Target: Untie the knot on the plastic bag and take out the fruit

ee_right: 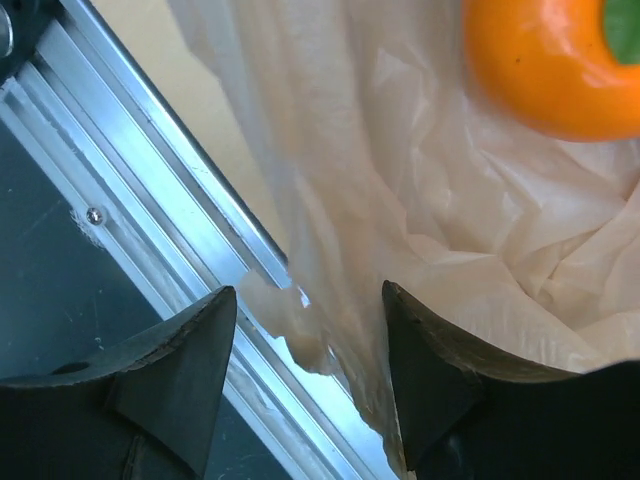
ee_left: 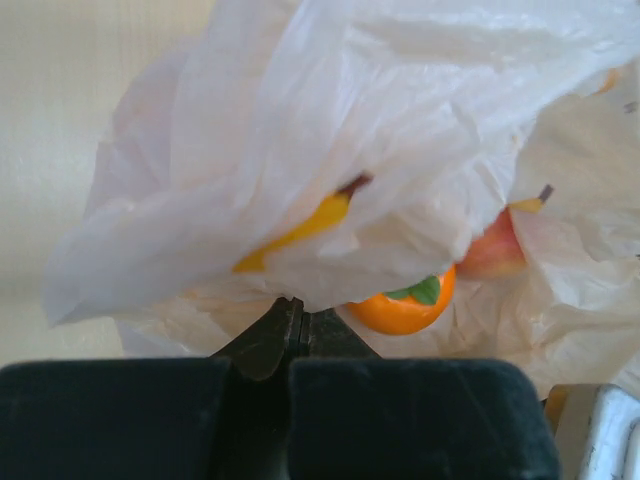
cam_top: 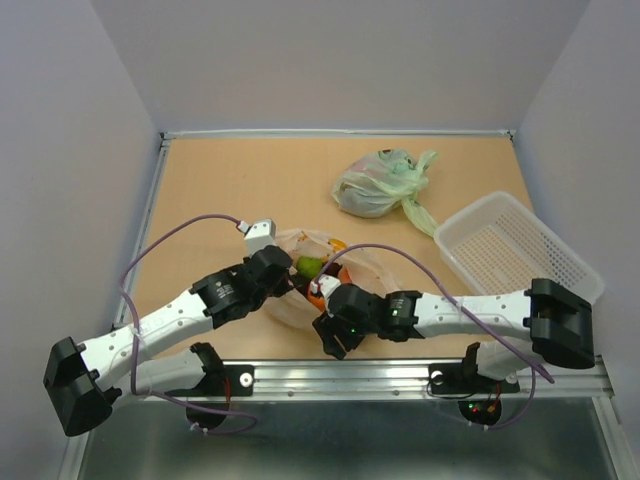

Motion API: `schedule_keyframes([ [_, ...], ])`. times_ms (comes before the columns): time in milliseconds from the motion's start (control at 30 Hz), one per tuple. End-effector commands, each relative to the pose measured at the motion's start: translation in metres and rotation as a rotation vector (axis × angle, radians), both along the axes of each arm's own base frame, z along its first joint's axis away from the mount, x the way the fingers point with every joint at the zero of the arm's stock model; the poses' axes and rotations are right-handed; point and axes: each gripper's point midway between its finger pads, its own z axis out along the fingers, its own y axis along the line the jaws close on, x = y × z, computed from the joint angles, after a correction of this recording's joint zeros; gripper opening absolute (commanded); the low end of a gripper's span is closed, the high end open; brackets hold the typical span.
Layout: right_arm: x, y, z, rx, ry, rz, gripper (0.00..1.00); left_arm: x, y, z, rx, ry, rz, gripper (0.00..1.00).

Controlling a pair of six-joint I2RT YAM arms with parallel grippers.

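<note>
Plastic bag (cam_top: 300, 243) lay on surface (cam_top: 230, 180) between the arms, mouth looked already untied. Left claw (ee_left: 290, 315) clamped on bag film. Right claw (ee_right: 308, 295) gaped, film hanging between its jaws unpinched. Orange fruit (ee_right: 555, 65) not yet out; removal left.

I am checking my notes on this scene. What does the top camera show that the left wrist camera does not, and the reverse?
Only the top view: a green bag and a white basket. Only the left wrist view: the left gripper shut on the film of the peach bag, and a yellow fruit and a reddish fruit under that film. Both: the peach bag and an orange fruit.
</note>
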Motion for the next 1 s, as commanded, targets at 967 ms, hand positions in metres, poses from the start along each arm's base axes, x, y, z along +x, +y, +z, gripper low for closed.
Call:
schedule_keyframes([
  [967,0.141,0.024,0.029,0.006,-0.321,-0.498,0.95,-0.031,-0.004,-0.037,-0.103,0.09,-0.081,0.0],
])
